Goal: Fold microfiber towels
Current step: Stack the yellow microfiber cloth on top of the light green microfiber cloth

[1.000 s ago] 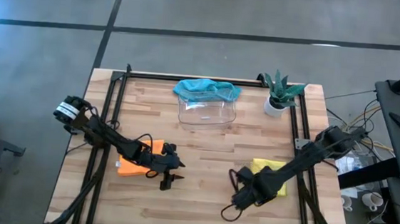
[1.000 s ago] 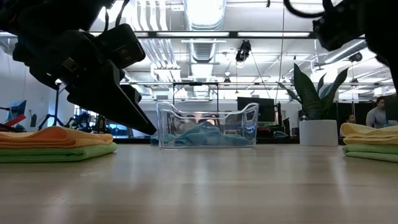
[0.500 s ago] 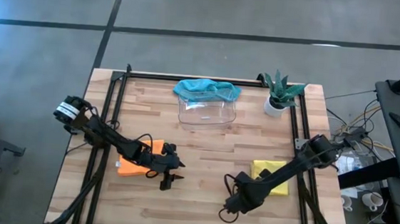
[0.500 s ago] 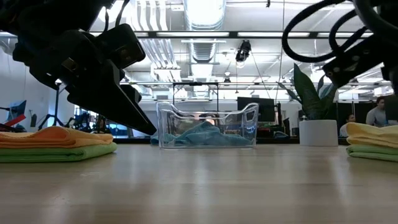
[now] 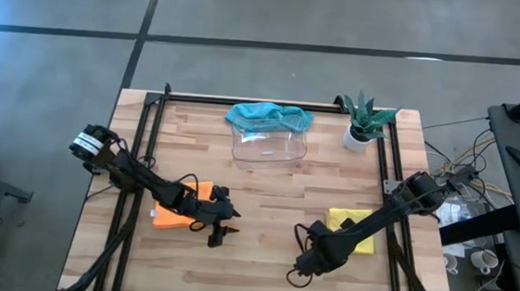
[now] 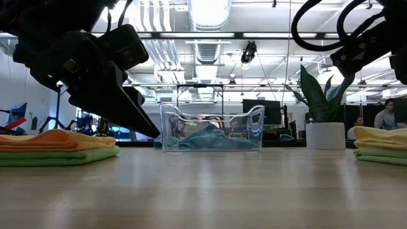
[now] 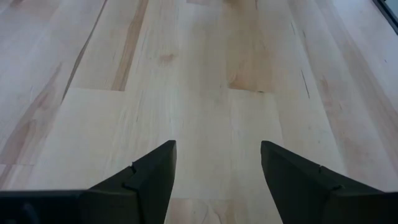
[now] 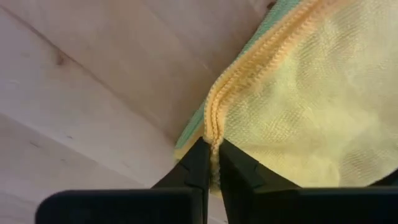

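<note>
Pinching yellow towel (image 8: pixel 298 112) hem, apparently: R gripper (image 8: pixel 211 155), fingers closed.

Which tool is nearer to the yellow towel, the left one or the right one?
Right. The right tool is shut on the yellow towel at its edge; the left tool hangs open over bare wood, beside the orange towel.

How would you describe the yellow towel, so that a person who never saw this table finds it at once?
Start at the potted plant in the far right corner of the wooden table, then come toward the near edge along that side. There the yellow towel lies folded on a lime green towel, with the right gripper shut on its hem. The other stack, on the left, has an orange towel on top.
</note>
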